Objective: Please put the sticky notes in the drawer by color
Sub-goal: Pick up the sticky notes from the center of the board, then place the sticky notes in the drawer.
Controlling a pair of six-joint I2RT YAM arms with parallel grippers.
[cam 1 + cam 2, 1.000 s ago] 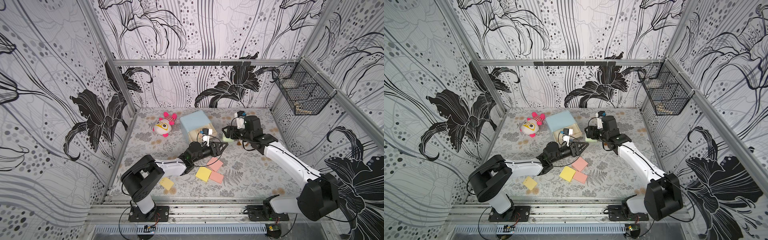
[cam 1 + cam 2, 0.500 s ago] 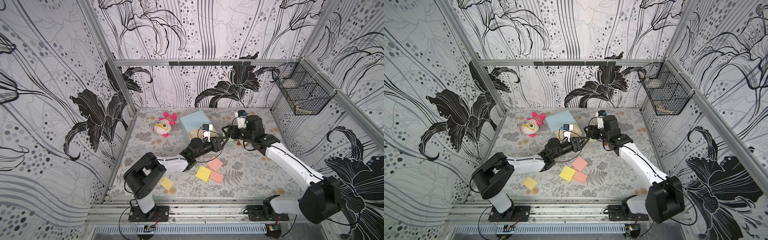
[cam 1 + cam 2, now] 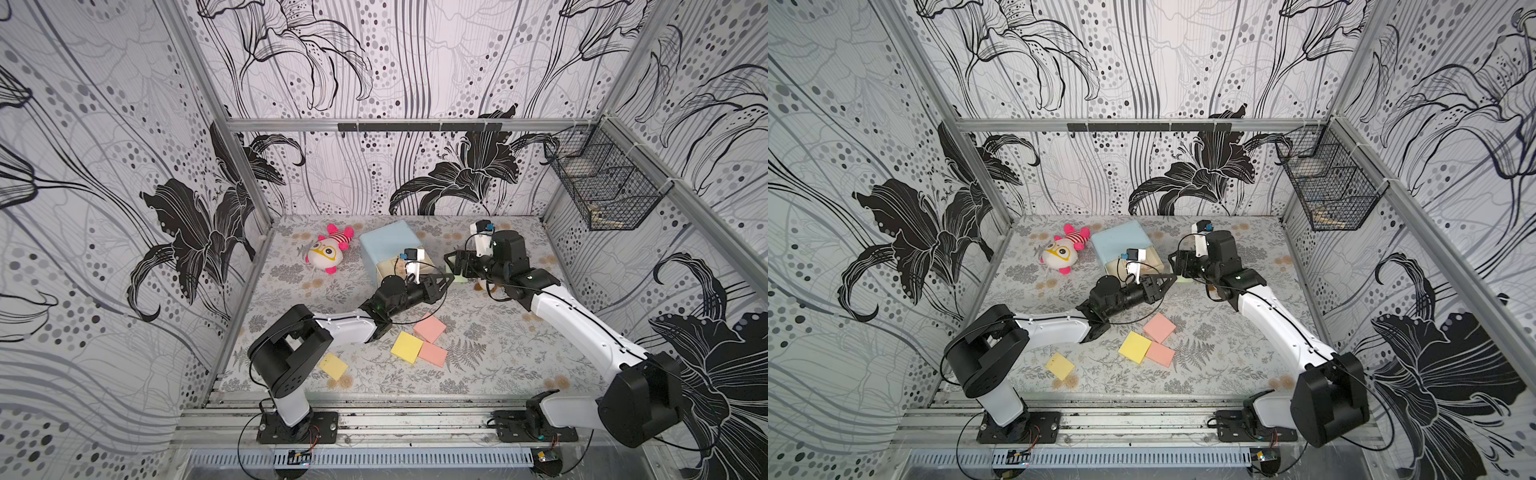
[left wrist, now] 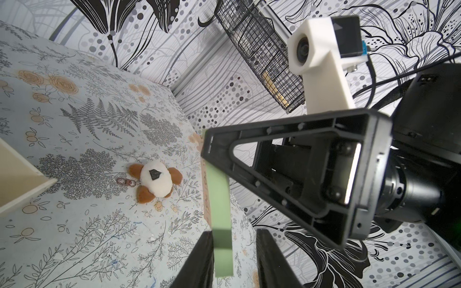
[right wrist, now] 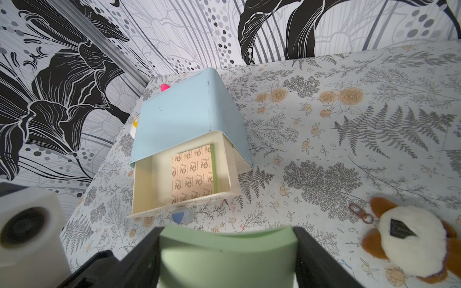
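Observation:
My right gripper is shut on a light green sticky note pad, gripped across its width and held above the table in front of the drawer. My left gripper straddles the pad's free edge. One finger touches it and a gap shows at the other, so it is still closing. The top drawer is pulled out and holds a green-edged pad lying cardboard side up. Two pink pads and two yellow ones lie on the table.
A pink plush doll lies left of the drawer. A brown and white plush keyring lies on the table close under the grippers. A wire basket hangs on the right wall.
My left gripper has reached up and right to the green pad held by the right gripper, and its jaws have narrowed around the pad's edge. The right arm has barely moved.

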